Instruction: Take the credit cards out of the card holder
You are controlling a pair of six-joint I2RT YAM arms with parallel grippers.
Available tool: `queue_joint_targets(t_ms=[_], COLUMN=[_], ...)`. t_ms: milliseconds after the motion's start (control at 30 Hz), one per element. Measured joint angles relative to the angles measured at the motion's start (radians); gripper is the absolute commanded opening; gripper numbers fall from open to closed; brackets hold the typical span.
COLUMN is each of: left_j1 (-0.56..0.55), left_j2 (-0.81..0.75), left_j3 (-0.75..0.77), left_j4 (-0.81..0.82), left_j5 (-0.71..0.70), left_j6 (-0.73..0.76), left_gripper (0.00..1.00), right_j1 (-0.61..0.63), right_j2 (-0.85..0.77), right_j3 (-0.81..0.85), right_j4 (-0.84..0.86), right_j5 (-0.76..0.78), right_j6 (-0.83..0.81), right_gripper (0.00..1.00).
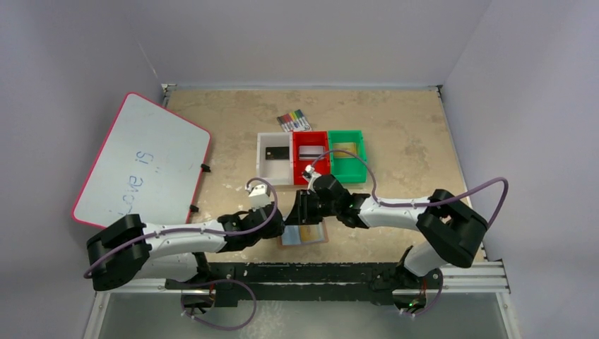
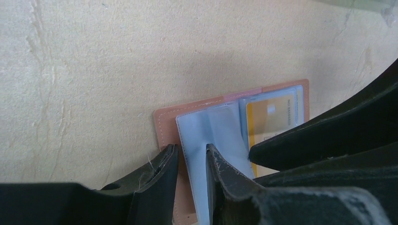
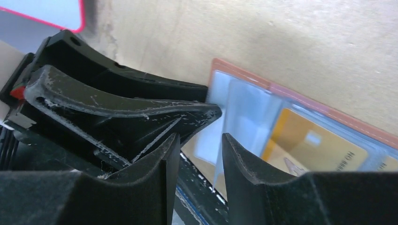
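Note:
The tan card holder (image 1: 305, 235) lies open on the table near the front edge. In the left wrist view the holder (image 2: 164, 122) shows a clear pocket and a gold credit card (image 2: 272, 119) inside the other pocket. My left gripper (image 2: 191, 152) is narrowly open, and its fingers straddle the holder's left edge and the clear pocket. My right gripper (image 3: 199, 140) is narrowly open, with a raised clear pocket edge between its fingers, next to the gold card (image 3: 314, 145). Both grippers meet over the holder in the top view, the left (image 1: 279, 224) and the right (image 1: 305, 208).
Three bins stand behind: a white bin (image 1: 265, 169) with a black card (image 1: 277, 152), a red bin (image 1: 319, 167) with a silver card (image 1: 309, 151), and a green bin (image 1: 357, 168) with a gold card (image 1: 345, 147). A marker pack (image 1: 293, 120) and a whiteboard (image 1: 141, 161) lie further off.

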Motion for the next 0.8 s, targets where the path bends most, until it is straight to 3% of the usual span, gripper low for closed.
queue_joint_targets(t_ms=[433, 533, 667, 800], left_j1=[0.000, 0.000, 0.000, 0.000], left_j2=[-0.289, -0.362, -0.447, -0.505], left_j3=[-0.016, -0.016, -0.016, -0.016], left_j4=[-0.222, -0.288, -0.358, -0.401], left_j5=[-0.169, -0.201, -0.231, -0.250], left_j6=[-0.106, -0.128, -0.149, -0.158], left_gripper=[0.32, 0.33, 0.35, 0.37], right_j1=[0.027, 0.044, 0.104, 0.148], right_j2=[0.131, 0.163, 0.224, 0.212], right_j3=[0.035, 0.083, 0.216, 0.236], right_j4=[0.090, 0.043, -0.048, -0.050], right_j5=[-0.079, -0.064, -0.017, -0.007], right_j6=[0.006, -0.003, -0.052, -0.064], right_gripper=[0.46, 0.56, 0.57, 0.57])
